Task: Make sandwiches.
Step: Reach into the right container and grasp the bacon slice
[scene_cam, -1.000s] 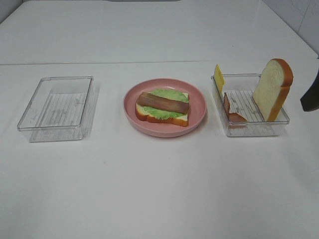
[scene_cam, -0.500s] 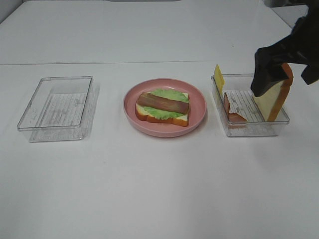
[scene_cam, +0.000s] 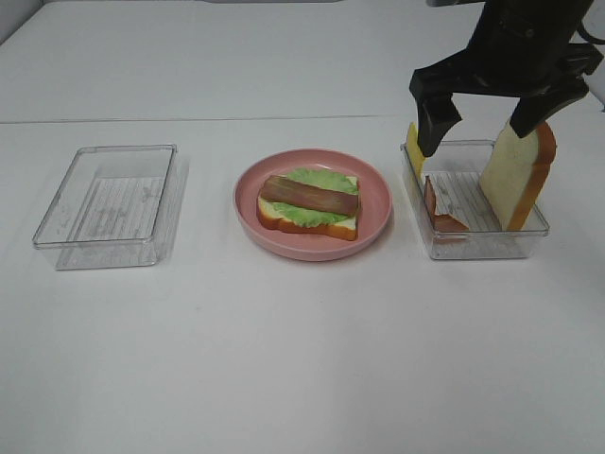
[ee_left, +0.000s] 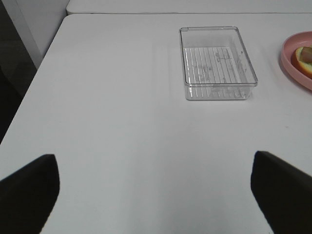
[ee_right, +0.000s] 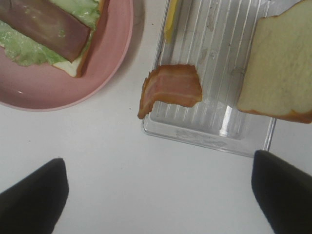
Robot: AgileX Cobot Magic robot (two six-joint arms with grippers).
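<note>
**Sandwich [scene_cam: 309, 203] half built, right arm over the ingredient tray**

The sandwich lies flat in the middle of the pink plate [scene_cam: 376, 219], at the centre of the table. So far it is a base slice of bread, a lettuce leaf and one bacon strip on top. Its long axis, which the top strip follows, runs across the table from side to side, with the right end tipped slightly toward the near edge.

The step in hand looks like fetching the next layer. The right gripper [scene_cam: 475, 132] hovers above the right tray [scene_cam: 487, 248] with its jaws spread wide and nothing between them. The left gripper [ee_left: 155, 190] is equally wide open and empty, well back from the left tray [ee_left: 217, 92].

Three pieces wait in the right tray:
- a cheese square [scene_cam: 415, 147] on edge against the wall nearest the plate
- a second bacon strip [ee_right: 171, 87] inside the tray by that wall
- a bread slice [scene_cam: 515, 175] standing upright at the far side

The next move probably calls for lowering onto the bacon or the cheese. Either way the jaws need to turn so they close across the piece's thin faces, clear of the tray wall.
</note>
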